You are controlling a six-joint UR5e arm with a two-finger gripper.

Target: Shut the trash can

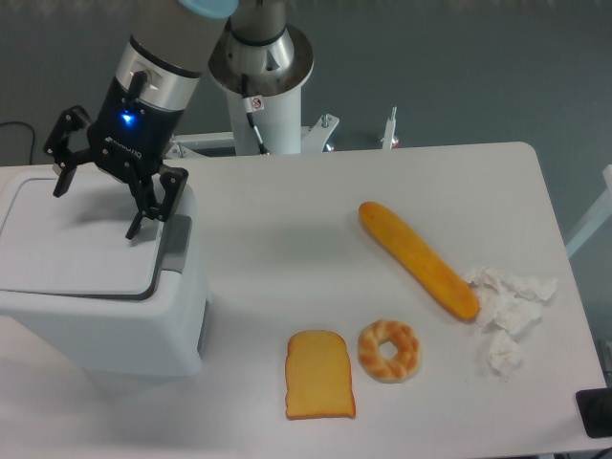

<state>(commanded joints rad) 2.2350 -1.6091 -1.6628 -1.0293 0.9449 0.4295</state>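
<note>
The fingers (59, 182) are spread wide, holding nothing, just above the trash can (105, 316), whose flat lid (76, 253) lies down below them, looking shut.

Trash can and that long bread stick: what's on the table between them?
Nothing: in the camera view, the white table is bare between the trash can and the bread stick.

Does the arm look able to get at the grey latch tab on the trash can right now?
Probably yes. The tool hangs open just over the lid, and the grey latch tab sits uncovered right beside its nearer finger, with nothing between them.
</note>
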